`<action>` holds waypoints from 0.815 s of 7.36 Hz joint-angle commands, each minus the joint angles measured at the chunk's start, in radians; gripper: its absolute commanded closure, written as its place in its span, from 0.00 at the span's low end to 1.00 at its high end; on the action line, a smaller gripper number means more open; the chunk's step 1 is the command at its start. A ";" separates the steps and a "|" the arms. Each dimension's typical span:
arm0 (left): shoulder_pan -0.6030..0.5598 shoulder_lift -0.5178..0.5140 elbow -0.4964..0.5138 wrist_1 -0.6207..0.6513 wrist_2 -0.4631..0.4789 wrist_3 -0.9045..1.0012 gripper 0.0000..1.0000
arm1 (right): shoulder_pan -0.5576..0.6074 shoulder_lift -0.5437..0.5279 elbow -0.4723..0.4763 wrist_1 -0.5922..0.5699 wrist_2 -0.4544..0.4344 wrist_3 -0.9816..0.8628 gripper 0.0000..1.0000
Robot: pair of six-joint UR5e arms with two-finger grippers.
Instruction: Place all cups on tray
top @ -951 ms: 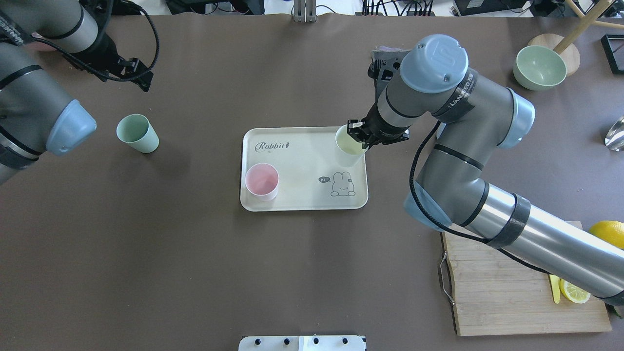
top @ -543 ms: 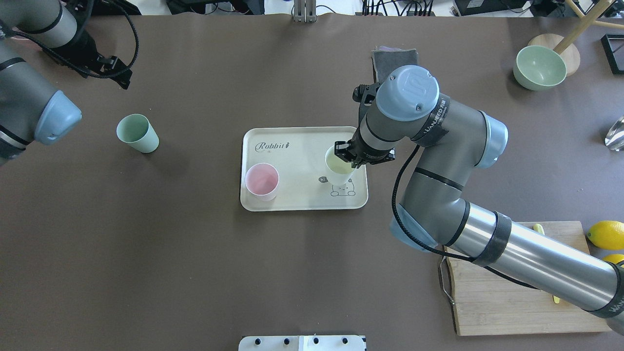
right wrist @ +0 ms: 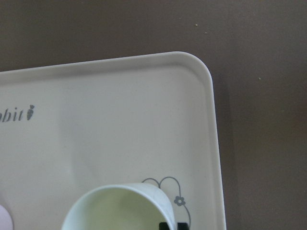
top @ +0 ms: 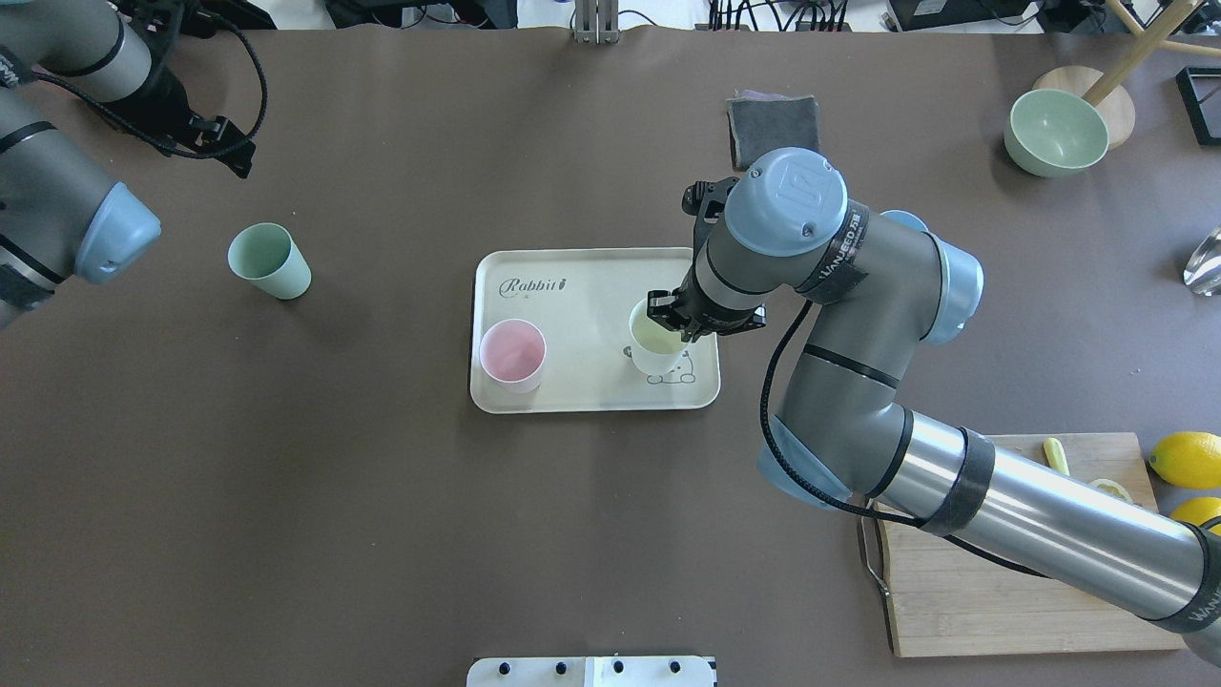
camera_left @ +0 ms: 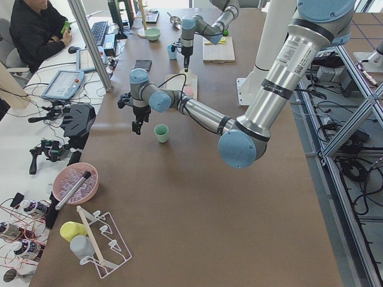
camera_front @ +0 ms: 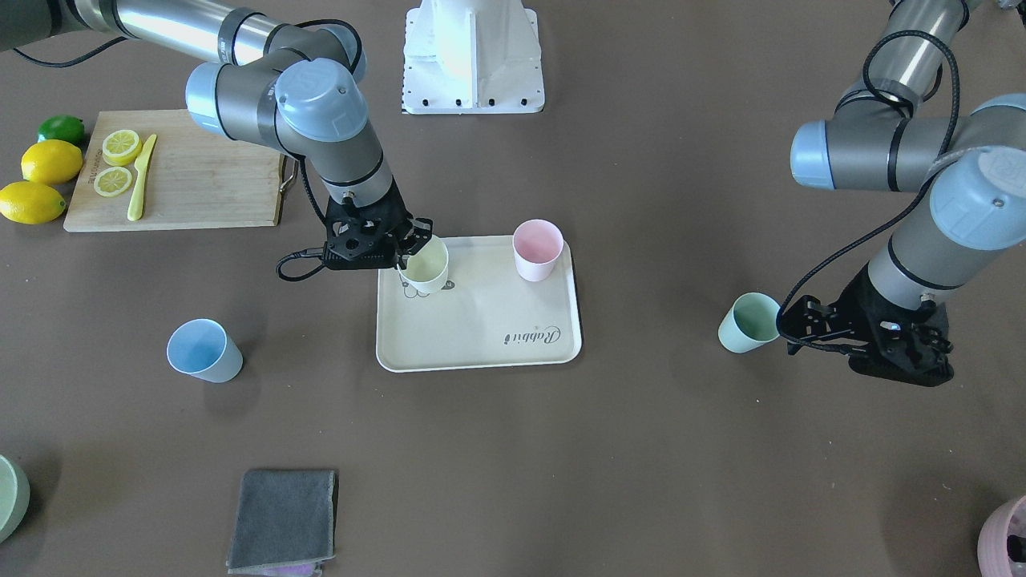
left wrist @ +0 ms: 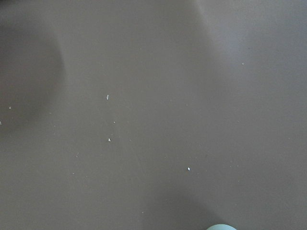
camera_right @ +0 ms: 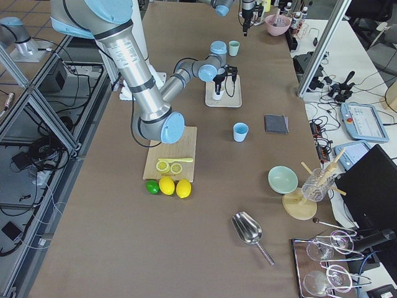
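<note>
The right pincer [top: 671,321] grips the yellow cup [top: 654,355] by its rim over the tray [top: 572,296]. The cup looks light, stiff and smooth, so a rim pinch probably suits it. The left pincer [camera_front: 793,327] is empty; whether it is open is unclear.

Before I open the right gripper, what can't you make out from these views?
- Whether the yellow cup rests on the tray: contact too small to judge in exterior views, base cut off in right wrist view.
- Blue cup: behind the right arm overhead, at best a sliver shows.
</note>
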 commanded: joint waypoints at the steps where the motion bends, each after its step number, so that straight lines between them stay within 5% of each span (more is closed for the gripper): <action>1: 0.029 0.073 -0.017 -0.099 -0.001 -0.059 0.02 | 0.004 -0.001 0.022 -0.002 -0.004 0.001 0.00; 3: 0.058 0.172 -0.076 -0.176 -0.004 -0.096 0.02 | 0.041 -0.001 0.056 -0.012 0.017 0.000 0.00; 6: 0.149 0.177 -0.079 -0.196 0.002 -0.198 0.02 | 0.110 -0.018 0.082 -0.015 0.091 -0.003 0.00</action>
